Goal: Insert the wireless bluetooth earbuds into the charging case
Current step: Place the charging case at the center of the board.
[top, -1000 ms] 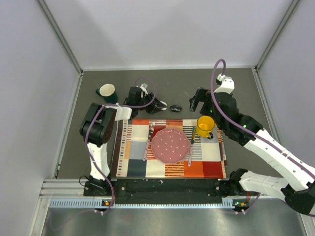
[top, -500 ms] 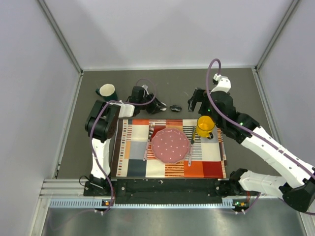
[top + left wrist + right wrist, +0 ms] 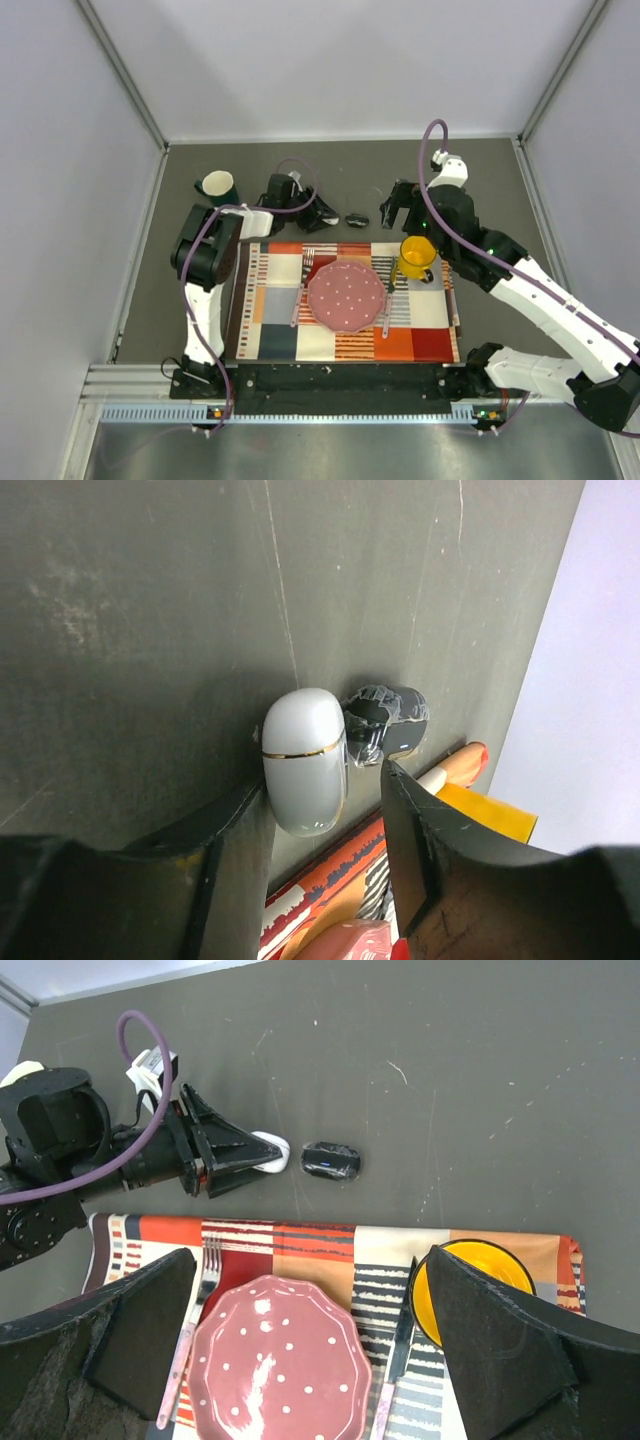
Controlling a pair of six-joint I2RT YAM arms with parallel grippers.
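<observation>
The charging case (image 3: 303, 760) is a closed white capsule with a thin gold seam, lying on the dark table. My left gripper (image 3: 322, 785) is open, low on the table, with the case's near end between its fingertips. The left finger (image 3: 235, 830) touches the case and the right finger (image 3: 415, 830) stands clear of it. In the right wrist view the case (image 3: 272, 1150) shows at the left gripper's (image 3: 250, 1152) tip. My right gripper (image 3: 310, 1260) is wide open and empty, high above the placemat. No earbuds show in any view.
A small black oval object (image 3: 331, 1160) wrapped in clear film lies just right of the case. A striped placemat (image 3: 290, 335) carries a pink dotted plate (image 3: 346, 295), a fork, a knife and a yellow mug (image 3: 417, 255). A dark green mug (image 3: 216, 186) stands at the back left.
The right arm has shifted slightly left and back, then stayed still. The left gripper has stayed at the case with hardly any movement.
</observation>
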